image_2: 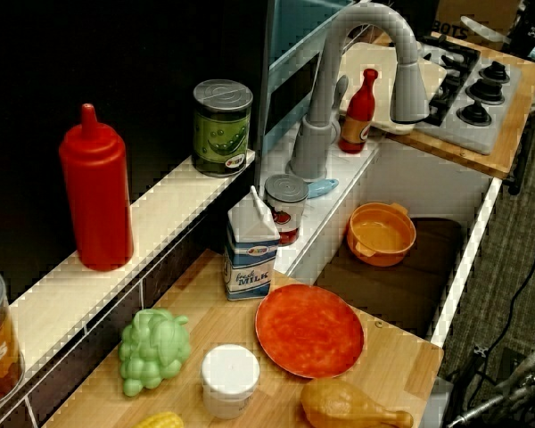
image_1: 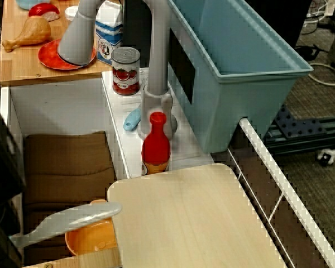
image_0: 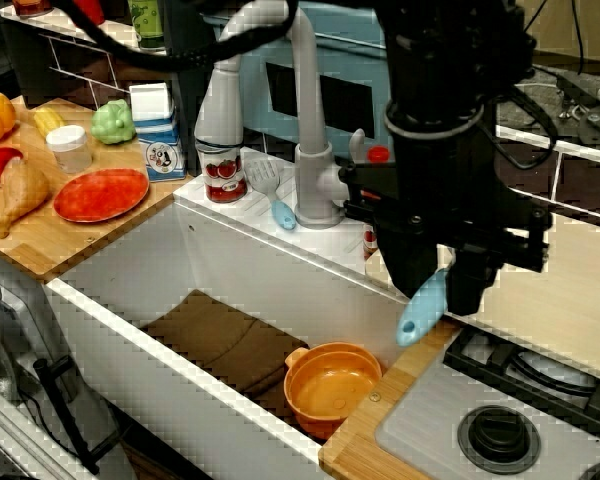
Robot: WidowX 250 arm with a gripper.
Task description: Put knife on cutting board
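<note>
- In the front view of the sink, the black robot gripper hangs right of centre, above the right rim of the white sink, and its jaws are clamped on the small toy knife with a rounded light-blue plastic handle.
- The handle slants down and to the left from the jaws, its end over the corner where the sink meets the counter; the blade is hidden behind the gripper.
- In the view from above the board, the knife appears at lower left as a pale blurred shape, lying across the left edge of the frame above the orange pot.
- The large pale beige rectangular wooden cutting board fills the lower centre of that view; the knife is at its left edge, and whether it touches the board cannot be told.
- An orange plastic pot sits in the sink at lower centre of the front view, on a brown mat.
- A blue-handled spatula with a slotted pale head lies on the sink's back ledge beside the grey faucet.
- A red sauce bottle stands just beyond the board's far edge.
- A tomato can stands left of the faucet.
- A red plate and a milk carton sit on the wooden counter in the view from the counter end.
</note>
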